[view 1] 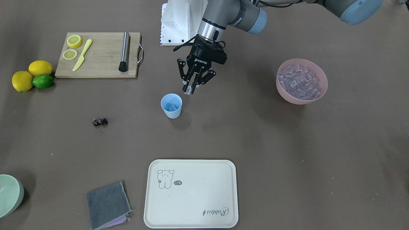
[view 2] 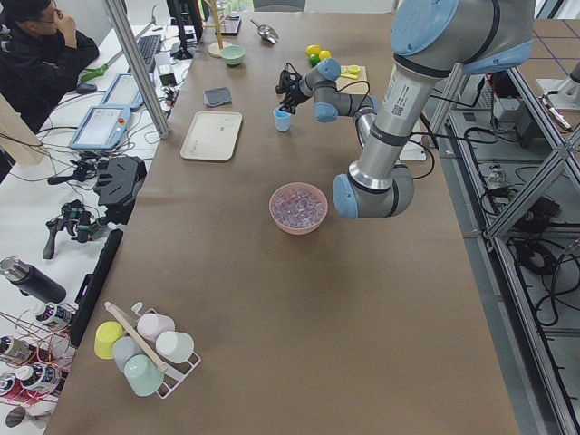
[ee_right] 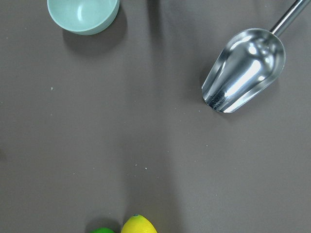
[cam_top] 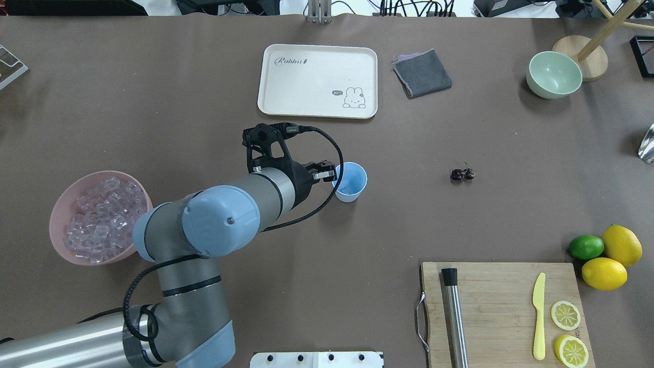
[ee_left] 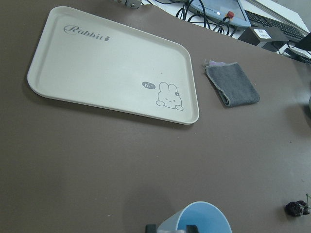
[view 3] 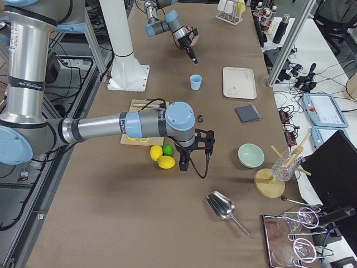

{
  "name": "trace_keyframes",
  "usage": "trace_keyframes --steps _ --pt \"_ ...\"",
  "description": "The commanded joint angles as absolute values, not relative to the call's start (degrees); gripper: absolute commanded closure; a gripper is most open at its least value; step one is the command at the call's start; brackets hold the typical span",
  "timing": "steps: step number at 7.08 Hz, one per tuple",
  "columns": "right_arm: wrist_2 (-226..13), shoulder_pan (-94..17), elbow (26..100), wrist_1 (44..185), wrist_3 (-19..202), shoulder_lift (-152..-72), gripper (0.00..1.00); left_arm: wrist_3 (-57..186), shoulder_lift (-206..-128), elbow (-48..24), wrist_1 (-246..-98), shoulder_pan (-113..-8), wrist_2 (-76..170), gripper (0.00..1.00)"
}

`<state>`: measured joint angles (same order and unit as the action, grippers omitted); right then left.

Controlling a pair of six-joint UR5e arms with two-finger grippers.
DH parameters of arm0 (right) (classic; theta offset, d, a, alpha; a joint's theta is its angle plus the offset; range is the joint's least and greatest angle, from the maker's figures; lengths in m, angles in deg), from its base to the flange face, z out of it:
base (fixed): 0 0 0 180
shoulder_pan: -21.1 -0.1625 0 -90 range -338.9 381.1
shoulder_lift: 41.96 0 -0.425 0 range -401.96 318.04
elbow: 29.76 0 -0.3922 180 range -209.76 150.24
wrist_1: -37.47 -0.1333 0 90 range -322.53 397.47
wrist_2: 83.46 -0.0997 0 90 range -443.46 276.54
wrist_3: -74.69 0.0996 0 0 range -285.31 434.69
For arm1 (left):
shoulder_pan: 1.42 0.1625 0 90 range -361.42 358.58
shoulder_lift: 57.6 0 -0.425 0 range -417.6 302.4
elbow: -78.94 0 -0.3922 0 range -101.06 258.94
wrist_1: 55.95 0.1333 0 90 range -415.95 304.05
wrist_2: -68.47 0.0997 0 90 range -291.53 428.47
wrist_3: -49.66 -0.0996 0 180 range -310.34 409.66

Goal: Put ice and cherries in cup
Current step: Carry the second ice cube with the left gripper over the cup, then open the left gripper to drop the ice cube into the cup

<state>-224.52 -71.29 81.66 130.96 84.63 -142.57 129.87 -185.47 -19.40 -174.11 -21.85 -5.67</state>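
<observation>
At centre of the table [view 1: 287,153], cup [view 1: 171,110]: upright, ice [view 1: 173,108] already inside.
Left gripper [view 1: 189,89]: clenched on an ice cube [view 1: 188,91] just beside the cup's rim.
Right gripper [view 3: 184,163]: empty; whether open or closed cannot be told.
Cherries [view 1: 100,122]: on the table, well apart from the cup; not yet loaded.

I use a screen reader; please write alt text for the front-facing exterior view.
The left gripper holds an ice cube beside the rim of the light blue cup, which has ice inside. The cherries lie apart from it; a pink bowl holds more ice.
</observation>
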Motion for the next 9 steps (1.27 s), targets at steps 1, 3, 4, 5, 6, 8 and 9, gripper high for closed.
trace_keyframes --steps 1,3,4,5,6,8,9 --pt "-224.6 -71.3 81.8 130.9 84.7 -142.4 0.0 131.5 -187.5 -16.6 -174.1 -21.3 -4.4 1.0" --pt "-224.7 -71.3 81.8 130.9 84.8 -141.6 0.0 131.7 -188.9 -14.2 -174.2 -20.9 -0.8 1.0" --pt "-224.6 -71.3 81.8 131.0 84.8 -141.2 0.0 132.8 -189.1 -13.5 -174.2 -20.4 -0.7 1.0" --pt "-224.7 -71.3 81.8 131.0 84.9 -140.8 0.0 133.8 -190.8 -11.3 -174.2 -20.4 -0.6 1.0" --pt "-224.7 -71.3 81.8 131.0 84.9 -140.7 0.0 133.8 -192.0 -9.8 -174.2 -20.4 0.0 1.0" --pt "-224.6 -71.3 81.7 131.0 84.9 -140.7 0.0 133.8 -193.9 -7.5 -174.3 -20.3 0.1 1.0" --pt "-224.7 -71.3 81.7 131.1 85.0 -140.7 0.0 133.9 -194.2 -7.7 -174.3 -20.3 0.0 0.62"
